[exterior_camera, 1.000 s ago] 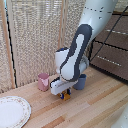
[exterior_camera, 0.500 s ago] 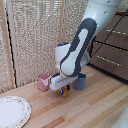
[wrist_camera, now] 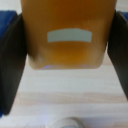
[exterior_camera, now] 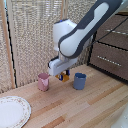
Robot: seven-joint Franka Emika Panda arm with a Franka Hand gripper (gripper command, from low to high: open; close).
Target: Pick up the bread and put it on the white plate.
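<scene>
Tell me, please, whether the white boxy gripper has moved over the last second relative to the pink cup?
Yes. The white boxy gripper, holding the orange-yellow toast block, has risen off the wooden tabletop and now hangs above and between the pink cup and blue cup.

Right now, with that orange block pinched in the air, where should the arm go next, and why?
Probably sideways toward the white plate at the exterior view's left. The gripper already holds the toast clear of the wooden tabletop, between the pink cup and blue cup.
</scene>
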